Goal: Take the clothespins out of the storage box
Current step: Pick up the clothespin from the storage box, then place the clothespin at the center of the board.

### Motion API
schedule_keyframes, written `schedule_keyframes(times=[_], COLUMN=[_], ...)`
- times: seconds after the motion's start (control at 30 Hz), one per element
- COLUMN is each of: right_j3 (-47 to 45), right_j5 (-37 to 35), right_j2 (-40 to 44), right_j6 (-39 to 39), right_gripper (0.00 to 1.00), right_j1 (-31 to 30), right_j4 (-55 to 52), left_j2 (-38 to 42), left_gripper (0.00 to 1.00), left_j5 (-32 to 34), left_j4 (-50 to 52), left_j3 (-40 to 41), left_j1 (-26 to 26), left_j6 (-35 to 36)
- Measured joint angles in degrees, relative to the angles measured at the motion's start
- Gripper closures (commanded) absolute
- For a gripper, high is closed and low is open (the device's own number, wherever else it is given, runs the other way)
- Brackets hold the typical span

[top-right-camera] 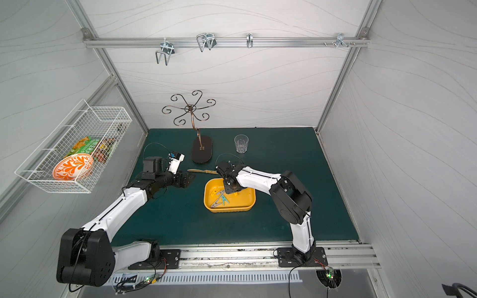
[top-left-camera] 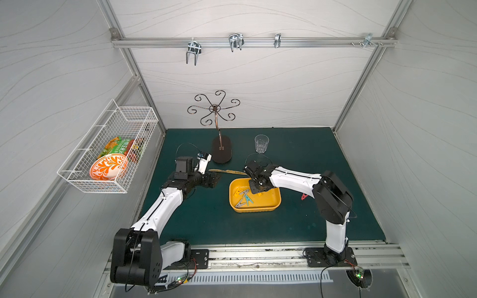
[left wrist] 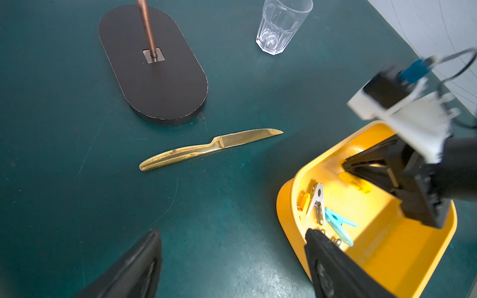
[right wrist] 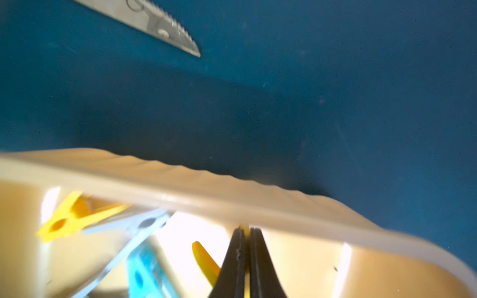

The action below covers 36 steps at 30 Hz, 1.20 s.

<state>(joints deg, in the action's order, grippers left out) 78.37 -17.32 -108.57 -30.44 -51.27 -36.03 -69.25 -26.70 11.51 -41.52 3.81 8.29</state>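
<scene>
Storage box [top-left-camera: 271, 200]: mid-mat, four loose clothespins [top-left-camera: 244, 197] inside.
Left gripper [left wrist: 232, 260]: jaws wide, empty, beside box.
Right gripper [right wrist: 245, 232]: inside box, clamped on yellow clothespin [right wrist: 205, 260].
Yellow clothespin: hold looks thin; lift vertically, clear rim before traversing.
Red clothespin [top-left-camera: 304, 196]: out, on mat.

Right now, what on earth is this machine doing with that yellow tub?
The right hand is down inside the storage box, shut on a yellow clothespin. A red clothespin already lies on the mat outside the box. A teal clothespin, grey ones and another yellow one are still inside. The left hand hangs open over the mat beside the box, holding nothing.
</scene>
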Motion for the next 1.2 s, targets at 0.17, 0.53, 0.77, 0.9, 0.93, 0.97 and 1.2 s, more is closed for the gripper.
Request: schedule_keyframes(times=[0.17, 0.53, 0.77, 0.9, 0.93, 0.97, 1.2], right_j3=[-1.1, -11.3, -17.5, -19.6, -20.1, -20.4, -21.8], right_j5=[-0.4, 0.1, 3.4, 4.5, 4.7, 4.8, 5.3], right_j2=[8.5, 16.8, 15.6, 13.7, 13.2, 12.7, 10.9], right_j6=[0.0, 0.9, 2.1, 3.1, 3.4, 3.5, 4.5], right_gripper=[0.99, 0.99, 0.98, 0.97, 0.97, 0.96, 0.9], right_j1=[4.2, 20.2, 26.4, 28.1, 28.2, 28.3, 28.7], right_j4=[-1.2, -2.0, -0.1, 1.6, 2.0, 2.5, 5.2], left_j2=[0.0, -0.4, 0.3, 2.8, 3.7, 4.4, 7.1], left_gripper=[0.11, 0.12, 0.11, 0.1, 0.1, 0.1, 0.1], left_j5=[-0.9, -9.3, -22.3, -29.9, -31.7, -33.2, -40.6], left_j4=[0.0, 0.2, 2.7, 6.3, 7.0, 7.5, 8.6], left_j3=[0.0, 0.0, -1.1, -1.1, -1.1, -1.1, -1.0], left_j1=[0.0, 0.6, 1.7, 2.3, 2.3, 2.3, 2.4], left_j6=[0.1, 0.7, 3.8, 8.2, 9.2, 9.8, 11.5])
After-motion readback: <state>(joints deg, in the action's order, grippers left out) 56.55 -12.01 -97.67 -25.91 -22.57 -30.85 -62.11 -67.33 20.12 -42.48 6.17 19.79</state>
